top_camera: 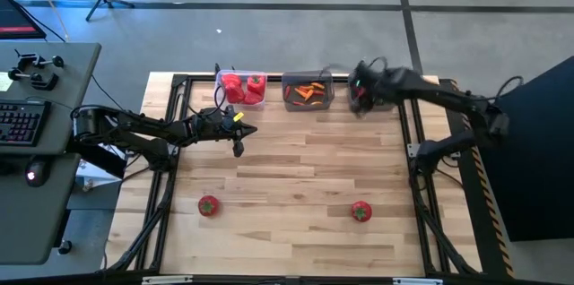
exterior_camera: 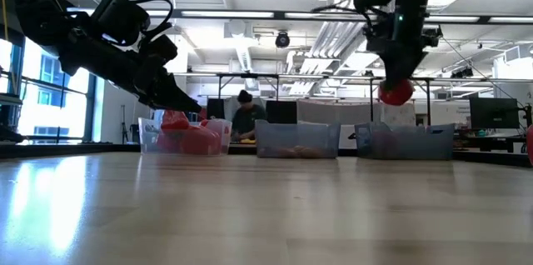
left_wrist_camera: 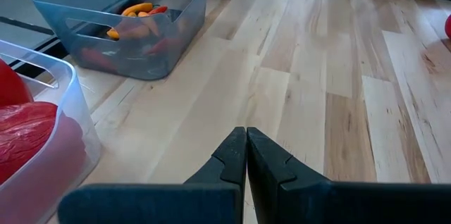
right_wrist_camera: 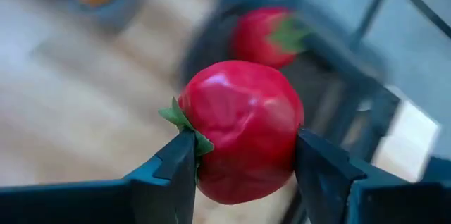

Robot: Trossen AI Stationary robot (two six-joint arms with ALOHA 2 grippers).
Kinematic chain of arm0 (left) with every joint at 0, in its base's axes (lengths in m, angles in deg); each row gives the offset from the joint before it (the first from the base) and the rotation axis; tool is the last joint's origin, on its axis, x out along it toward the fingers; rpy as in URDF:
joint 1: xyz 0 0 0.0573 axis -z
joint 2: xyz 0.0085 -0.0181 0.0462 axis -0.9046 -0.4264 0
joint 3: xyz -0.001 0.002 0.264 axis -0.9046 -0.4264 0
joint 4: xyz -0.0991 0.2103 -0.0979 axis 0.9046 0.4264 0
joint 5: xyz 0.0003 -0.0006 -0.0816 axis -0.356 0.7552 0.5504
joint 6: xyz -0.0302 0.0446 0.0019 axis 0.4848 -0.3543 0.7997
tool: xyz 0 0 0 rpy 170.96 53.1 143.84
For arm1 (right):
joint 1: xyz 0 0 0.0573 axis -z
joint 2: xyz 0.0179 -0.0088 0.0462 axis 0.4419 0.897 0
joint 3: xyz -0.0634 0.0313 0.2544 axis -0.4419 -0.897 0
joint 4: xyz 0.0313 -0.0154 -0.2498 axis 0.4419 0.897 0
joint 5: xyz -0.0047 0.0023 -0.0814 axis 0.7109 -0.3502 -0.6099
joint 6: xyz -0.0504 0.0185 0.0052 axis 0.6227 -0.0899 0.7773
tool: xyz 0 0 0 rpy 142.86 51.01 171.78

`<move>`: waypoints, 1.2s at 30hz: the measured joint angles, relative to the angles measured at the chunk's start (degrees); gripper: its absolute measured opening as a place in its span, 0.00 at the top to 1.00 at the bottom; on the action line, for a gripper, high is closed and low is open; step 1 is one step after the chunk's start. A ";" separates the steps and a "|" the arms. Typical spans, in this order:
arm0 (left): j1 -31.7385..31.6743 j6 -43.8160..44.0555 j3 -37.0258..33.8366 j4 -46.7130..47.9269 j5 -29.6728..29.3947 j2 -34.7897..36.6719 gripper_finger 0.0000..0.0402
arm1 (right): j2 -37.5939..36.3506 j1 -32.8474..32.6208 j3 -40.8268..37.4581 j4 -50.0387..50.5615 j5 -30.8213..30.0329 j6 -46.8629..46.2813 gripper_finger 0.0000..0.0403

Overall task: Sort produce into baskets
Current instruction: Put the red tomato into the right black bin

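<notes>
Right gripper point(right_wrist_camera: 243, 160) clamped a tomato point(right_wrist_camera: 242, 129) between its fingers, above the rightmost dark basket point(exterior_camera: 405, 142), where another tomato point(right_wrist_camera: 264, 35) lay. Left gripper point(left_wrist_camera: 246, 155) sat closed, empty, beside the clear basket point(top_camera: 240, 88).

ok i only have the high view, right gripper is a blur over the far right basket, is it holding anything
Observer: Yes. The right gripper is shut on a tomato, held in the air above the dark basket.
Operator: anything in that basket yet
Observer: The right wrist view shows a second tomato below the held one, apparently inside it.
Operator: and the left gripper, open or shut
Observer: The left gripper is shut and empty, above bare wood beside the clear basket.
</notes>
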 joint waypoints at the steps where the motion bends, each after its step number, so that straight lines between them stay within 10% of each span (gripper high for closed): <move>1: 0.00 0.00 0.00 0.00 0.00 0.00 1.00 | 0.06 2.95 0.15 -0.93 -0.14 1.09 0.57; 12: 0.00 -1.07 0.00 -0.40 -1.38 0.00 1.00 | 0.17 24.54 -9.16 -16.36 5.22 8.07 0.57; 36: 0.00 -1.03 0.00 -0.38 -1.36 0.00 1.00 | 10.92 25.76 -10.72 -24.55 -1.05 7.77 0.56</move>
